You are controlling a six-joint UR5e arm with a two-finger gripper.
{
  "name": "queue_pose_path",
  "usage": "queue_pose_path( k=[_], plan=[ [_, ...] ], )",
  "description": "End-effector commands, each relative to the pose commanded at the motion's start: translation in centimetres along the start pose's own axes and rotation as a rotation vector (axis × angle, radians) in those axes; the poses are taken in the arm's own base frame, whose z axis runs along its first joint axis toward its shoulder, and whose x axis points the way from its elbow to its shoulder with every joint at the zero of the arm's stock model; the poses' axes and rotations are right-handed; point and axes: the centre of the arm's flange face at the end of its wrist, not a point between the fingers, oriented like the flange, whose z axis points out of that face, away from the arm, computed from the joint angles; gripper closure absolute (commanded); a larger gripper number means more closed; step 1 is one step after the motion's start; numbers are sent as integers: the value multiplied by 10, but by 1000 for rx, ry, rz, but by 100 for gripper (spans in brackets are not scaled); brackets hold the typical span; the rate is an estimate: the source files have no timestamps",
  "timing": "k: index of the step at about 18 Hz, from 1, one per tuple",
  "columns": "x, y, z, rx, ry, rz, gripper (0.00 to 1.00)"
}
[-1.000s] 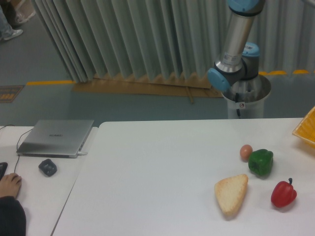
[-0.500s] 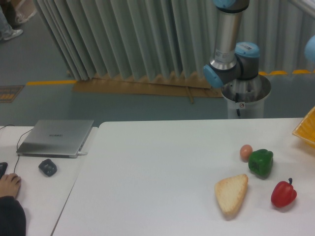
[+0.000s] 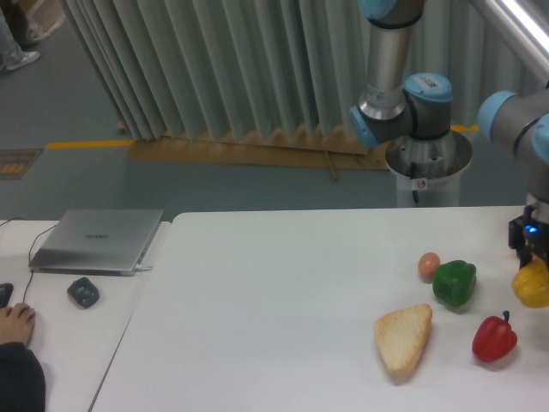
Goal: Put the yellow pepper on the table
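Gripper (image 3: pixel 532 259) has entered at right, yellow pepper (image 3: pixel 533 284) clamped beneath

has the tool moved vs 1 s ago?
Yes. It was out of view then; now the tool has come in at the right edge, holding the yellow pepper above the table, right of the green pepper.

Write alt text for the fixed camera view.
At the right edge, the gripper holds a yellow pepper well above the white table. On the table nearby sit a green pepper, red pepper, egg and toast slice.
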Motion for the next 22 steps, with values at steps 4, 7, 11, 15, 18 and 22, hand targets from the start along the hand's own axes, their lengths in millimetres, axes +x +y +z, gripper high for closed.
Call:
queue_pose_path(
  k=[4, 7, 11, 15, 18, 22],
  plan=[
    [-1, 0, 1, -2, -21, 0, 41],
    [-3, 2, 4, -33, -34, 10, 41],
    [-2, -3, 6, -41, -36, 20, 0],
    [-2, -4, 6, -41, -35, 22, 0],
    [-2, -4, 6, -39, -35, 14, 0],
    [5, -19, -5, -26, -46, 35, 0]
  ],
)
